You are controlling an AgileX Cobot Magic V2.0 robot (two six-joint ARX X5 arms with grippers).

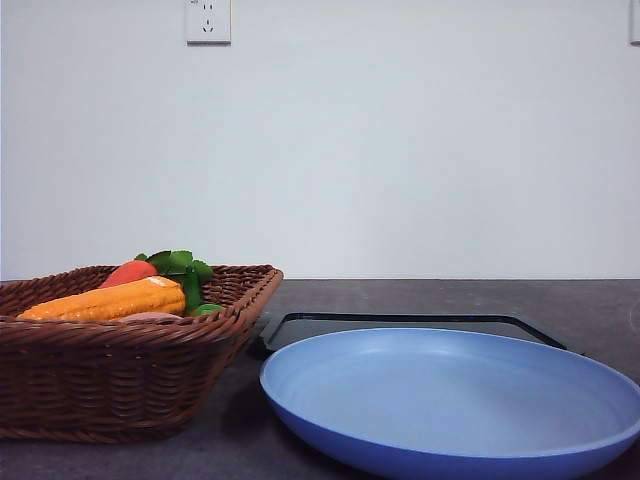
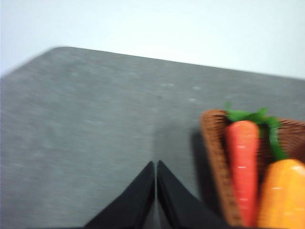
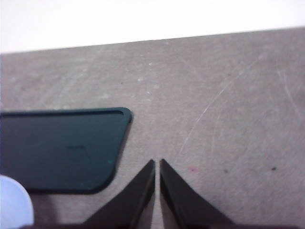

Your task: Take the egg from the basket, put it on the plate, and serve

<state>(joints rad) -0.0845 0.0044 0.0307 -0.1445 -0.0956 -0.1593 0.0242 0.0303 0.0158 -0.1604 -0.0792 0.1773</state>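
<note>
Front view, nearest: light-blue plate [image 1: 450, 405] on the dark grey table [image 1: 590, 305], nothing on it. Just beside it, to the left, brown wicker basket [image 1: 110, 380] w/ 1 corn cob [image 1: 105, 300], 1 carrot [image 1: 130, 272] w/ green leaves, and a pale tan sliver under the cob, prob. the egg [image 1: 150, 316], mostly hidden. Behind the plate, flat black tray [image 1: 400, 325]. Farther back, plain white wall [image 1: 400, 150] w/ 1 socket [image 1: 208, 20].

Left gripper [image 2: 156, 164]: tips closed together, holding nothing, over bare tabletop beside the basket. Right gripper [image 3: 157, 163]: same, closed and empty, near the tray corner; surface there is scuffed w/ fine scratches.
</note>
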